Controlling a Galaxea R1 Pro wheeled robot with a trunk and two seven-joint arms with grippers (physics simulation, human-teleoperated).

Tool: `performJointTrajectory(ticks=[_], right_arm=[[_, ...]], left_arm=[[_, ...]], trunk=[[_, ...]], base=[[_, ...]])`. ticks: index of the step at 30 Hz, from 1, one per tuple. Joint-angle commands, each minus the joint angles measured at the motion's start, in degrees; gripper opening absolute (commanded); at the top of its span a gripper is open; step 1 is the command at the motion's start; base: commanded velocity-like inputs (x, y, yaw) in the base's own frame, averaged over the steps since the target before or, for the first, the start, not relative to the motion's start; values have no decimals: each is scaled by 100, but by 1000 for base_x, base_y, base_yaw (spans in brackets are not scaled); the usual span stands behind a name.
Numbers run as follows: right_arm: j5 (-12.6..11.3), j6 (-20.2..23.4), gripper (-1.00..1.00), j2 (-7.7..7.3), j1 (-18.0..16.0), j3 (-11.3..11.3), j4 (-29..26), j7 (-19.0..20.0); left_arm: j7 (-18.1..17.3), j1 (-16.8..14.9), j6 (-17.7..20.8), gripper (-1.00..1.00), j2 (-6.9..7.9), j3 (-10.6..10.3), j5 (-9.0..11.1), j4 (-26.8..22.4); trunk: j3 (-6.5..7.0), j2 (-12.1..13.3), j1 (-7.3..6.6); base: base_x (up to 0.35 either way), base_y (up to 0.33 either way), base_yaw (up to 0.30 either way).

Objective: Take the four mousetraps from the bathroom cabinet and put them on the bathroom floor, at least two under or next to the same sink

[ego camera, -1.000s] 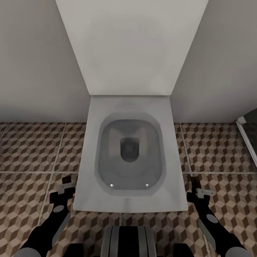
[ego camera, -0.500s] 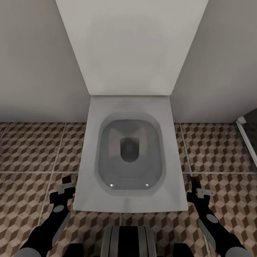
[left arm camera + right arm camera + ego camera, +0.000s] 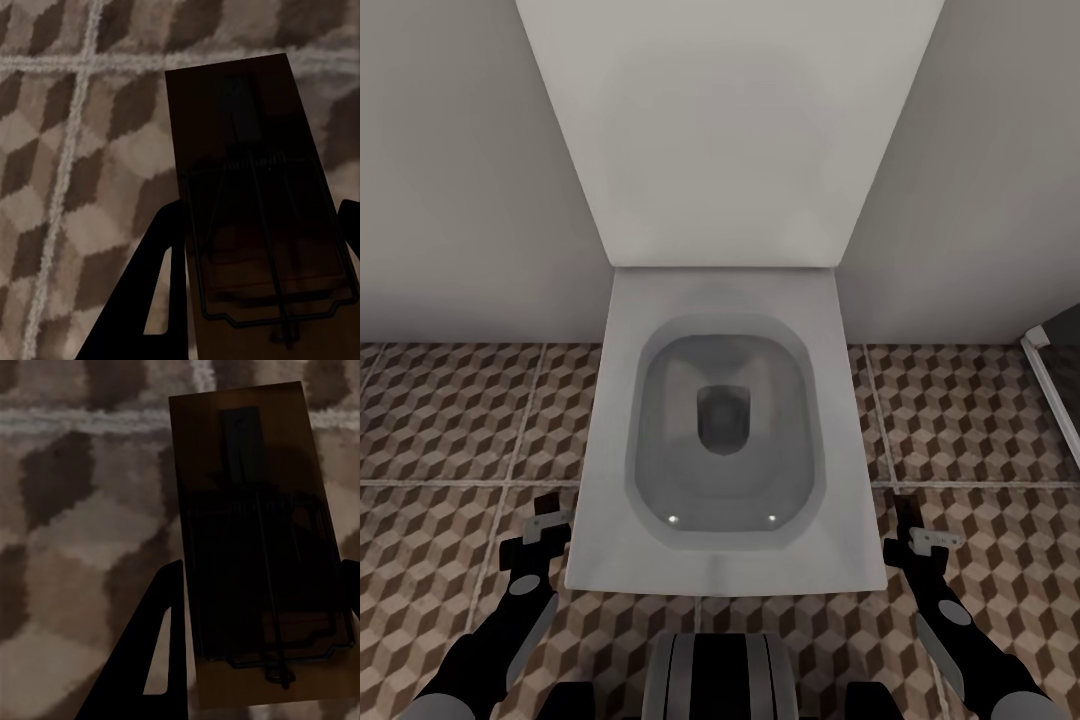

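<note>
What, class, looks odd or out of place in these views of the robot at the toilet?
Nothing is spilled or damaged. The oddity: each gripper, left and right, holds a flat dark-brown rectangular mousetrap above the cube-patterned tiled floor, either side of a white square-rimmed toilet, with no sink visible.

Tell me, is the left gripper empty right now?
No, the left wrist view shows a mousetrap held between the left gripper fingers above the bathroom floor.
</note>
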Motion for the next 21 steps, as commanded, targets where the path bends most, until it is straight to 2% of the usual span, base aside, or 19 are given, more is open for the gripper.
performJointTrajectory(ticks=[1,21], right_arm=[[-64,-26,-100,-8,-3,47,2,-22],[-64,-26,-100,-9,-3,46,2,-22]], left_arm=[[64,-2,12,-100,10,-39,49,-7],[64,-2,12,-100,8,-39,49,-7]], trunk=[[-3,-1,-1],[-3,-1,-1]], base=[[0,0,0],[0,0,0]])
